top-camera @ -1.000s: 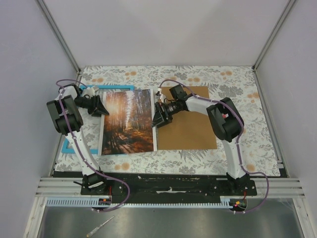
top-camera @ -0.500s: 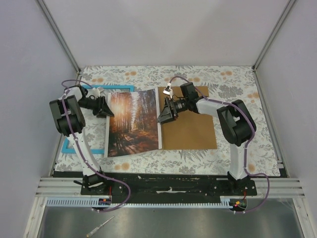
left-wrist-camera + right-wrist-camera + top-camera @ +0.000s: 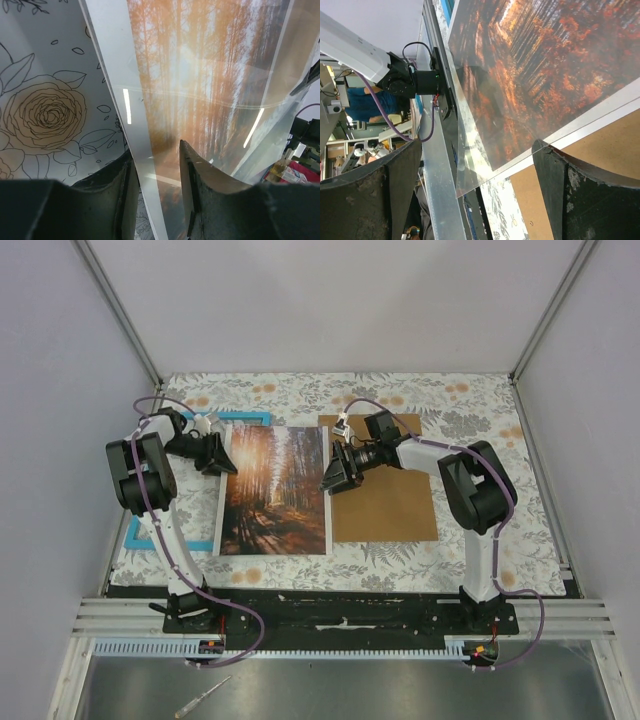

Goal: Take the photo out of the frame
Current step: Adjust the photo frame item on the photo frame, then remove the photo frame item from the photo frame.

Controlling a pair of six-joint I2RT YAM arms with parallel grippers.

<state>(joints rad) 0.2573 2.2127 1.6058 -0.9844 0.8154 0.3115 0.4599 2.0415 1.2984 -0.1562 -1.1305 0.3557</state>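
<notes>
Over the last second, dragged the photo (image 3: 275,490) rightward toward the middle of the overhead view and squared it up, from skewed to roughly upright in the picture. Now lies face up at centre, out of the blue frame (image 3: 140,537) yet apparently overlapping its right part. Leaves only the frame's top bar in the upper left and its corner at lower left poking out from under the print. Meets or just overlaps the brown backing board (image 3: 385,500) at centre right. Straddled at its white left margin by the left gripper (image 3: 218,455), with fingers (image 3: 197,200) partly open at that edge in the wrist view. Straddled at its right edge by the right gripper (image 3: 335,472), jaws spread wide and not visibly clamping. Reads as removal nearly finished. Probably still needs sliding fully clear of the frame, without nudging the frame along.
</notes>
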